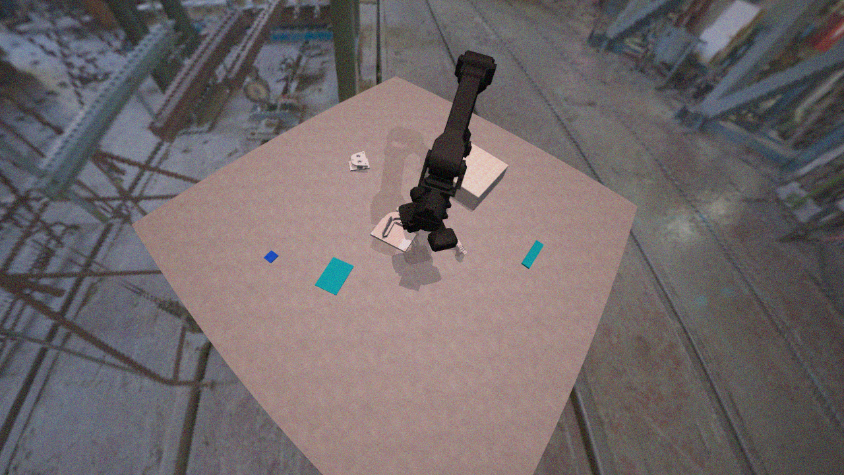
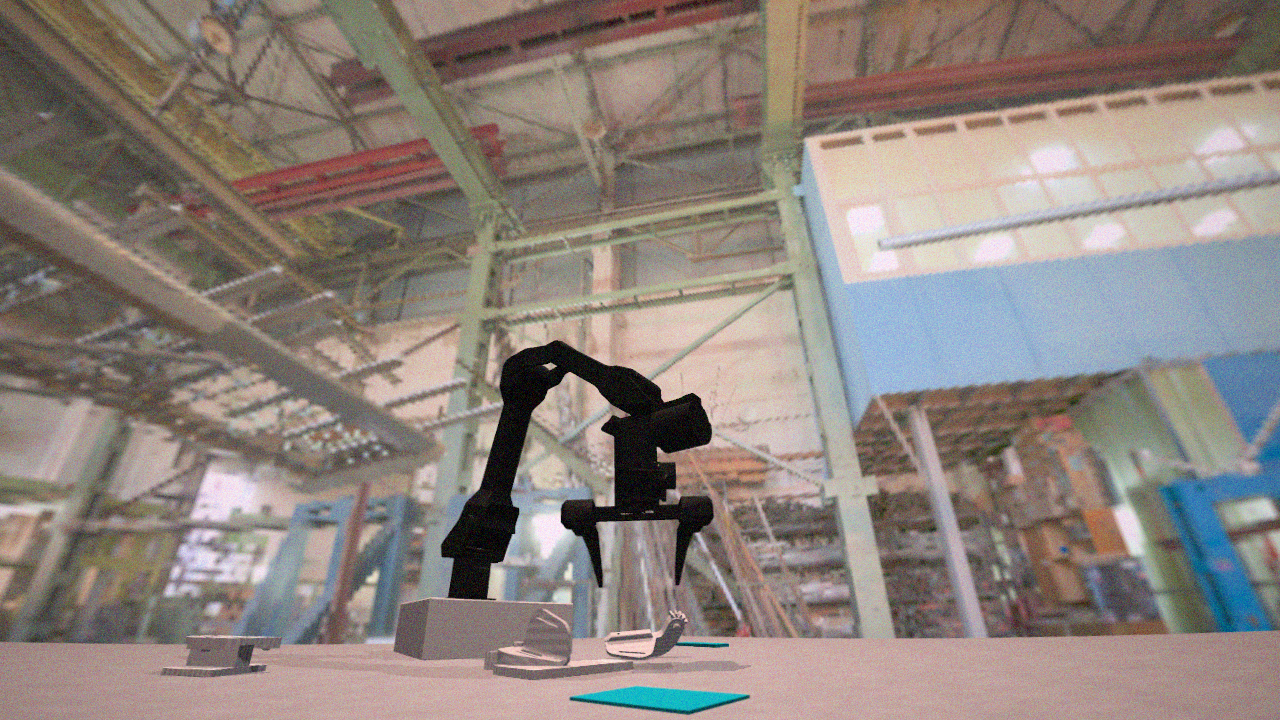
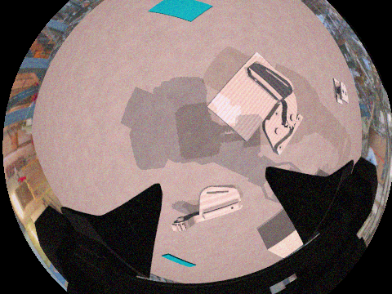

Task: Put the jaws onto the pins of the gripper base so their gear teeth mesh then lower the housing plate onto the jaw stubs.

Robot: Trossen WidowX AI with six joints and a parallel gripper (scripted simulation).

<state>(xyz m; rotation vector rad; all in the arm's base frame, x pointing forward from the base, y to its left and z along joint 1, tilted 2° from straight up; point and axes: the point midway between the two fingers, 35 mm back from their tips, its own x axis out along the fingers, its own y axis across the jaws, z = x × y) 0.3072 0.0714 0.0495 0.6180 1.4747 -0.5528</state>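
My gripper is open and empty, high above the table with its fingers pointing down. The loose pale jaw lies on the table below the fingers, its toothed end outward; the top view hides most of it. The gripper base lies flat beside it, partly covered by the arm in the top view. The other jaw is on the base; whether it is fully seated on its pin I cannot tell. The housing plate is apart from the base.
The pale block stands under the arm. A teal rectangle, a narrow teal strip and a small blue square lie flat on the table.
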